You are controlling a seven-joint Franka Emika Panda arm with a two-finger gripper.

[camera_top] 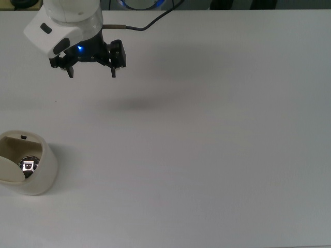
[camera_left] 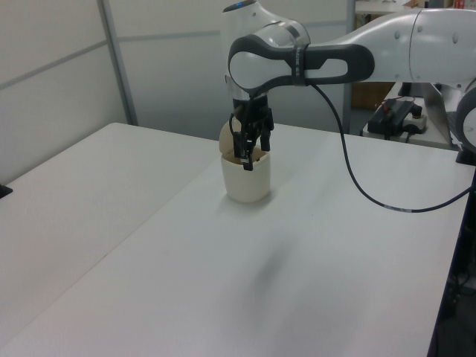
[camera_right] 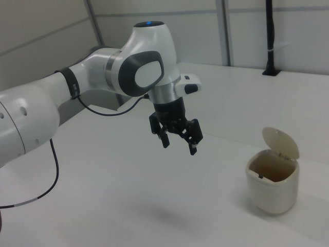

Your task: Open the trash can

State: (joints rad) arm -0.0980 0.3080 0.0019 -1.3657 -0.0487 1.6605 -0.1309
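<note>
The cream-white trash can (camera_top: pixel 31 170) stands at the top view's left edge with its lid (camera_right: pixel 280 142) flipped up and its inside showing. It also shows in the left view (camera_left: pixel 247 178) behind the arm and in the right view (camera_right: pixel 272 185) at the right. My gripper (camera_top: pixel 92 74) hangs in the air well apart from the can, toward the top view's upper left. Its fingers are spread wide and hold nothing. In the right view the gripper (camera_right: pixel 179 147) is to the left of the can and higher than it.
The white table (camera_top: pixel 207 155) stretches wide around the can. A black cable (camera_top: pixel 139 26) runs from the arm off the top view's upper edge. Grey wall panels (camera_left: pixel 59 82) stand behind the table in the left view.
</note>
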